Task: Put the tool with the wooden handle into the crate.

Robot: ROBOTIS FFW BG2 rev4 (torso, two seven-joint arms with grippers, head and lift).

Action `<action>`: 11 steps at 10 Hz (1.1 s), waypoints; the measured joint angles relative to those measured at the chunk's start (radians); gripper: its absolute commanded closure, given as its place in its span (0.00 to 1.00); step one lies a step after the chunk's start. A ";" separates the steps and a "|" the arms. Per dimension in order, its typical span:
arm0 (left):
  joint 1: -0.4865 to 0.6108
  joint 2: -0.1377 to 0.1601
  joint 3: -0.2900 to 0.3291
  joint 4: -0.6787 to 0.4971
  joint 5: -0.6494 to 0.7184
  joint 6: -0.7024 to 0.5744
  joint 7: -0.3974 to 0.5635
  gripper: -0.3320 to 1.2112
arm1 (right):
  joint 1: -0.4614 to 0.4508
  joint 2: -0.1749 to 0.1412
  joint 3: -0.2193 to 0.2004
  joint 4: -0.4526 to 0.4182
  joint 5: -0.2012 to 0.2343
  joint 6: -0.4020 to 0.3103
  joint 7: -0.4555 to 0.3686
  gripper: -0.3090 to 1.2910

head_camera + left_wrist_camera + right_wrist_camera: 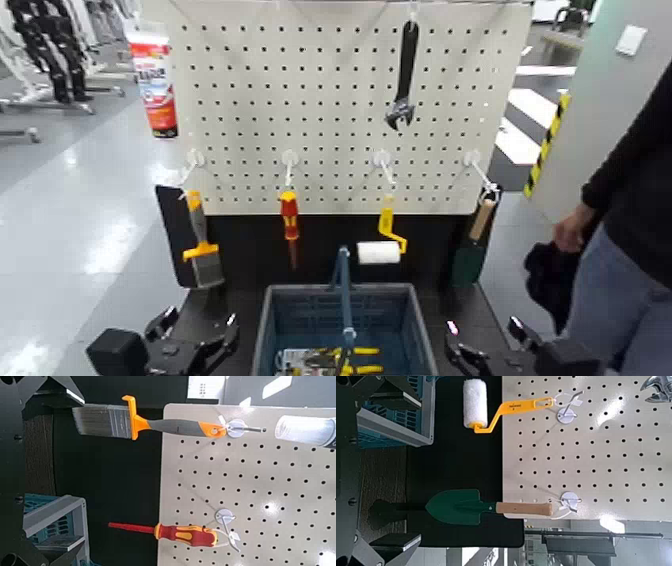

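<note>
The tool with the wooden handle [480, 222] hangs from the rightmost hook of the white pegboard, its dark green blade pointing down. It also shows in the right wrist view [523, 509], handle at the hook. The grey-blue crate [272, 322] stands on the dark table below the board, its blue handle bar upright; several tools lie inside. My right gripper [487, 337] is open and empty, low at the right of the crate and below the tool. My left gripper [197, 330] is open and empty, low at the left of the crate.
An orange-handled brush [199, 245], a red-and-yellow screwdriver [290, 222] and a yellow paint roller [384, 238] hang on the other hooks. A black wrench [405, 75] hangs higher up. A person [625, 230] in dark clothes stands close at the right.
</note>
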 measured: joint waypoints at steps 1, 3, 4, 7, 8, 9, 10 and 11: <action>-0.002 0.000 0.001 0.001 0.000 0.004 -0.004 0.28 | -0.002 0.000 -0.010 0.000 -0.005 0.001 0.011 0.28; -0.003 0.000 0.001 0.003 0.002 0.007 -0.004 0.28 | -0.015 0.000 -0.052 -0.003 -0.009 0.028 0.078 0.28; -0.004 0.000 -0.001 0.005 0.003 0.007 -0.006 0.28 | -0.029 0.000 -0.081 -0.004 -0.007 0.051 0.124 0.28; -0.005 0.000 -0.002 0.009 0.007 0.007 -0.007 0.28 | -0.084 -0.024 -0.163 -0.005 0.011 0.130 0.246 0.28; -0.005 0.000 -0.003 0.011 0.008 0.005 -0.007 0.28 | -0.099 -0.032 -0.183 -0.012 0.019 0.154 0.273 0.28; -0.005 0.000 -0.004 0.012 0.010 0.003 -0.007 0.28 | -0.117 -0.043 -0.198 -0.015 0.024 0.177 0.301 0.28; -0.005 -0.001 -0.005 0.013 0.011 0.002 -0.007 0.28 | -0.139 -0.058 -0.207 -0.015 0.025 0.205 0.331 0.28; -0.006 -0.001 -0.005 0.014 0.011 0.001 -0.007 0.28 | -0.164 -0.079 -0.214 -0.011 0.023 0.235 0.361 0.28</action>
